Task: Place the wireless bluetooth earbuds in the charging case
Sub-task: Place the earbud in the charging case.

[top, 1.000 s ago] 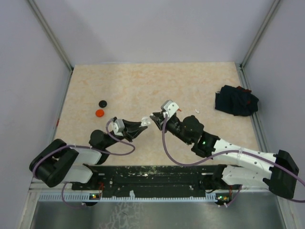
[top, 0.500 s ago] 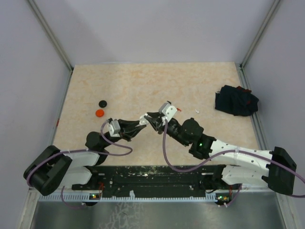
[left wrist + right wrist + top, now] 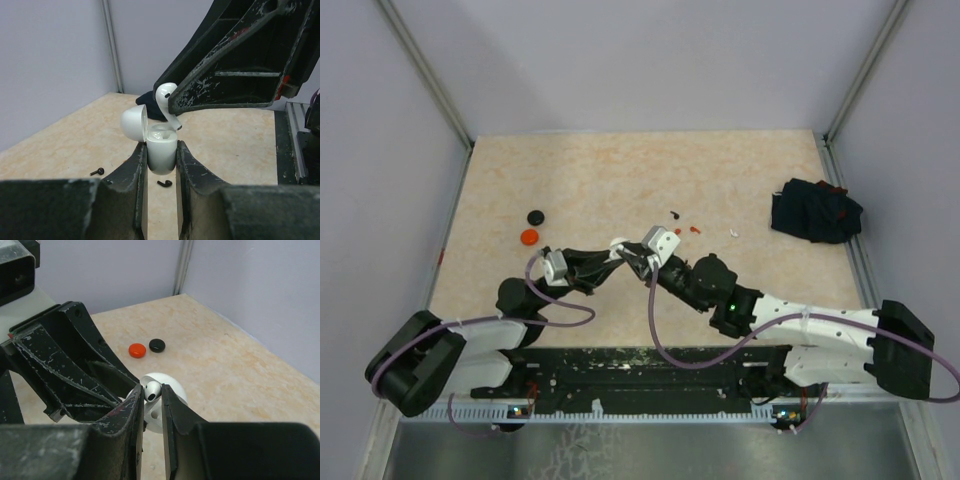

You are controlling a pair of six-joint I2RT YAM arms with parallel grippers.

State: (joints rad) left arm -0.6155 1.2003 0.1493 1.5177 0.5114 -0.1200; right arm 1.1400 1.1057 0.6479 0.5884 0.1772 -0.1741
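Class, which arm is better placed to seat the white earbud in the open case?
Right, most likely. The right gripper pinches the white earbud with its stem pointing down at the mouth of the case. The left gripper only clamps that case upright.

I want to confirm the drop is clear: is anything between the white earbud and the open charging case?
Nothing visible. The right end effector holds the white earbud stem-down just above the charging case, which the left end effector grips. Its lid is flipped back, off to the side.
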